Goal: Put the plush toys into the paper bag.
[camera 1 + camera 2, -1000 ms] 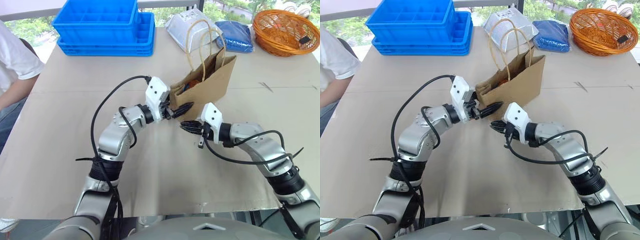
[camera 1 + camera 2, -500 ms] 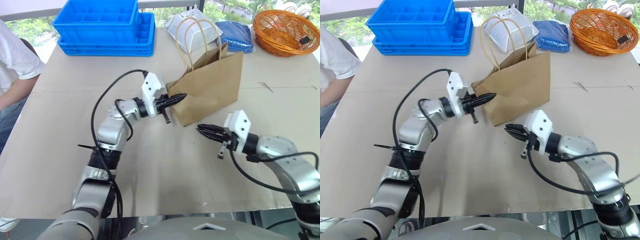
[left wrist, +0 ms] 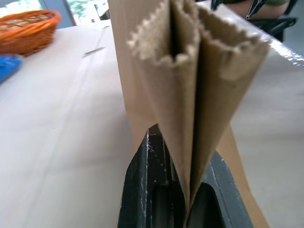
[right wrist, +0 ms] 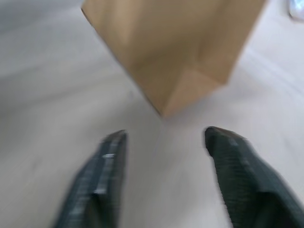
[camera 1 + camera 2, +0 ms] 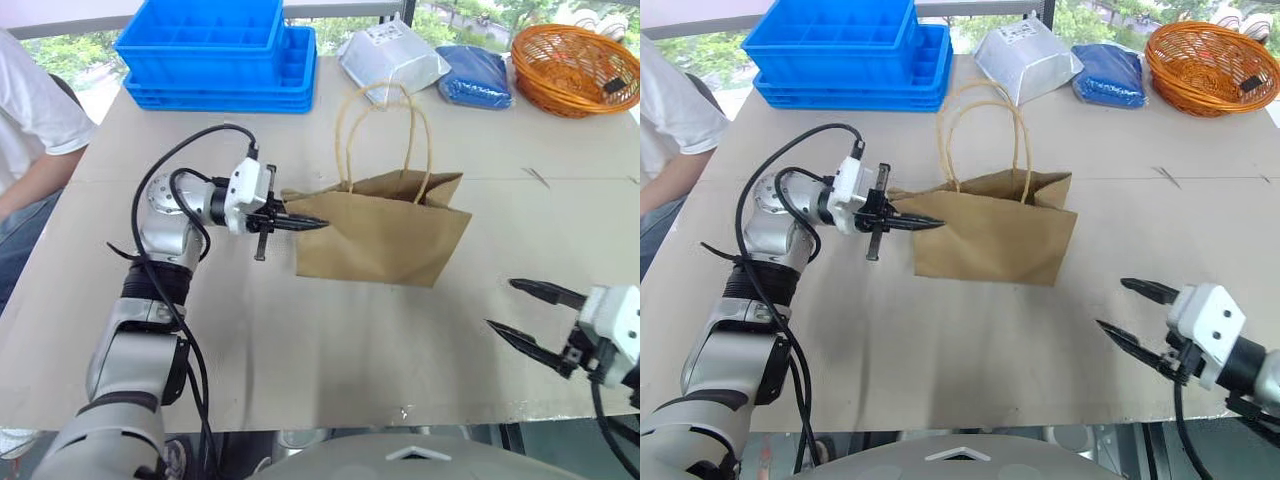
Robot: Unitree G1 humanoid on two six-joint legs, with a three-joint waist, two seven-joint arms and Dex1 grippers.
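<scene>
Two grippers inspected. Left gripper [image 5: 300, 224] is clamped on the rim edge of the paper bag [image 5: 385, 240], the folded paper pinched between its black fingers [image 3: 149, 190] (seen edge-on in the left wrist view). Right gripper [image 5: 530, 318] hangs empty near the table's front edge, fingers spread wide, well apart from the bag.

Bag stands upright mid-table, both cord handles [image 5: 380, 130] raised. No plush toy lies loose on the table [image 5: 300, 350]; whether both sit inside the bag cannot be told, its mouth being nearly closed. Judged: loading likely complete, bag being steadied.

Count: one paper bag, two handles, one stack of blue crates [image 5: 215, 50], one foil pouch [image 5: 395, 60], one blue packet [image 5: 475, 75], one orange wicker basket [image 5: 575, 55], one person's arm [image 5: 35, 150].
</scene>
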